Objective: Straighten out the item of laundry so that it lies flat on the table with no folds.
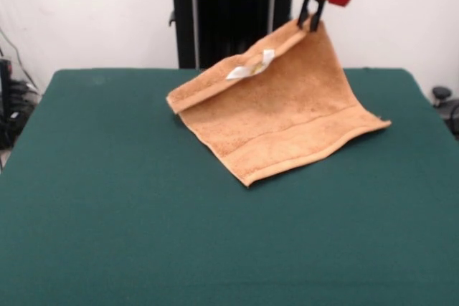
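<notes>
Dark green felt-covered rectangular desk (107, 234) fills the view below a pale wall. On it, toward one o'clock from the desk's centre, sits a small orange-tan terry towel (280, 116) with woven border bands, its lower edge resting on the cloth and its upper corner lifted. A small white label (251, 69) shows on the raised edge at eleven o'clock of the towel. At its top corner, the red and black hand (311, 19) is pinched closed on the fabric.
</notes>
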### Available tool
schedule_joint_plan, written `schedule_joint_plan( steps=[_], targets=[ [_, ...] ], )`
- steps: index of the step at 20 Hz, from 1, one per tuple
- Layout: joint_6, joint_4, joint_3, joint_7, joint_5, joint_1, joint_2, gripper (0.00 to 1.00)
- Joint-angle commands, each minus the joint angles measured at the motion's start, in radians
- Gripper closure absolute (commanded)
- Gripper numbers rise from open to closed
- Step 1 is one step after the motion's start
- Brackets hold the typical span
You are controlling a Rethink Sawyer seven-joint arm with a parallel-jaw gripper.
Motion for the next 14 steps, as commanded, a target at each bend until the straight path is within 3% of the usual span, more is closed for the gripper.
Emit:
schedule_joint_plan(
  steps=[1, 9, 14],
  targets=[
    [-0.061, 0.015, 0.081, 0.140, -0.003, -0.020, 0.029, 1.00],
    [-0.139, 0.070, 0.113, 0.129, -0.007, -0.046, 0.044, 1.00],
    [-0.106, 0.164, 0.100, 0.100, -0.022, -0.055, -0.034, 1.00]
  ],
)
